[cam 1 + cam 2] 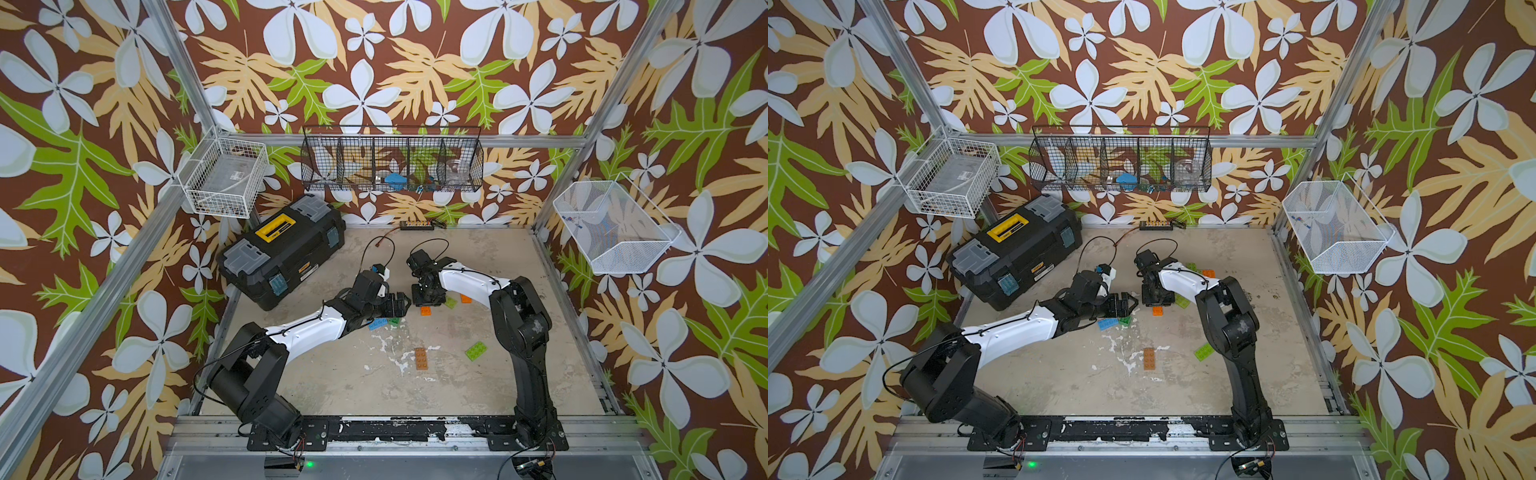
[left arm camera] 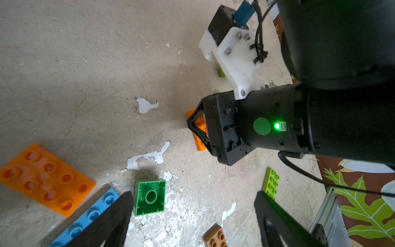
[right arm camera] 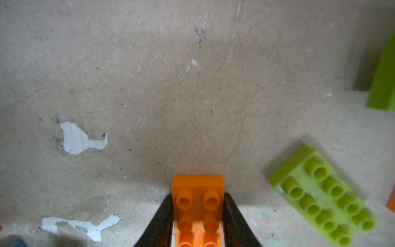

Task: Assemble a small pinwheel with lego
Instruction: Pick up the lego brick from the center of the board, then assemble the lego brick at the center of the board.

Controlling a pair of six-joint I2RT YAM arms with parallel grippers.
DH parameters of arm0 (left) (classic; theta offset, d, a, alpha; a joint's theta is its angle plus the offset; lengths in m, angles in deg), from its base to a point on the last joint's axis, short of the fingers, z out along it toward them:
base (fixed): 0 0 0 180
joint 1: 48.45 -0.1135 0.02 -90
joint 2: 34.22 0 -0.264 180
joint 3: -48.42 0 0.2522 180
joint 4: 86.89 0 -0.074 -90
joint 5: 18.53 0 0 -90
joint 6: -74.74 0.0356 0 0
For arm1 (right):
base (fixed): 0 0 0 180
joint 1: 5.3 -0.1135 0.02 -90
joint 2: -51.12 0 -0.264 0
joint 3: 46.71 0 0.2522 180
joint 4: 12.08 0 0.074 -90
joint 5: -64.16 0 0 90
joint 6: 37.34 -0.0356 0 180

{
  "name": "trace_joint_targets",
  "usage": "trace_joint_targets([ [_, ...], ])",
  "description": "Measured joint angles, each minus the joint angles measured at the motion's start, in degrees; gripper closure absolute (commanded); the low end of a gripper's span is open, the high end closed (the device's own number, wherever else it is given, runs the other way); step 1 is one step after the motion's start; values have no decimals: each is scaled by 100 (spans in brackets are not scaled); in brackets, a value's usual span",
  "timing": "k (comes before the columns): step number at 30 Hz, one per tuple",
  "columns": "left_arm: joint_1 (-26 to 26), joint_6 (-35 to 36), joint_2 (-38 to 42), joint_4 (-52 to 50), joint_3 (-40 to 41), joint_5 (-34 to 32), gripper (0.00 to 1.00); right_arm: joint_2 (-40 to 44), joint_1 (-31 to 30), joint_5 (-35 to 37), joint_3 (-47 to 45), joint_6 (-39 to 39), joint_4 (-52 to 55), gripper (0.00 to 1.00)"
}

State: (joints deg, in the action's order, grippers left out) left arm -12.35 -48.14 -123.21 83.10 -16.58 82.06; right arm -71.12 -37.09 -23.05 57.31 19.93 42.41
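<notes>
Your right gripper [image 3: 198, 196] stands closed on the long sides of an orange brick [image 3: 197, 185], both fingers [image 3: 162, 213] touching it; the brick appears to rest on the table [image 3: 192, 85], near its middle, not yet lifted. Your left gripper [image 2: 193, 193] hangs wide open and empty over a dark green square brick [image 2: 150, 196]; a blue plate [image 2: 89, 216] lies partly behind one finger.

Risks, as judged: the hold stops short of the brick's far end, so a quick lift may let it pivot or slip; the two grippers stand near each other in both top views, so a sideways move invites a knock; a lime green brick [image 3: 322, 196] lies near the right gripper and could be swept.

Open room: bare table lies ahead of the held brick; toward the front a tan-brown brick [image 1: 422, 358] lies well apart; the toolbox [image 1: 286, 249] bounds the left arm's far side.
</notes>
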Motion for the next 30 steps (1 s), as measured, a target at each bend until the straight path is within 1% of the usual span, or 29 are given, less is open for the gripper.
trace_joint_targets([
  [3,-4,0,28,-11,61,2,9,68,2,-33,-103,-2,-87,66],
  [7,-4,-11,251,-9,313,57,9,330,-15,-116,-448,-17,-173,67],
  [10,-2,-179,715,0,793,129,9,715,-177,-127,-892,-125,-94,67],
  [14,55,-363,1526,-4,1598,151,9,1211,-570,-118,-1379,-330,-125,69],
  [19,107,-627,2201,-20,2280,155,9,1443,-968,-125,-1823,-638,-212,69],
  [21,109,-741,2326,-37,2404,155,9,1421,-1073,-129,-1869,-769,-258,70],
  [26,109,-741,2369,-46,2446,173,9,1255,-1252,-146,-1746,-905,-337,70],
  [30,111,-741,2369,-46,2437,173,9,1220,-1276,-136,-1705,-966,-356,71],
])
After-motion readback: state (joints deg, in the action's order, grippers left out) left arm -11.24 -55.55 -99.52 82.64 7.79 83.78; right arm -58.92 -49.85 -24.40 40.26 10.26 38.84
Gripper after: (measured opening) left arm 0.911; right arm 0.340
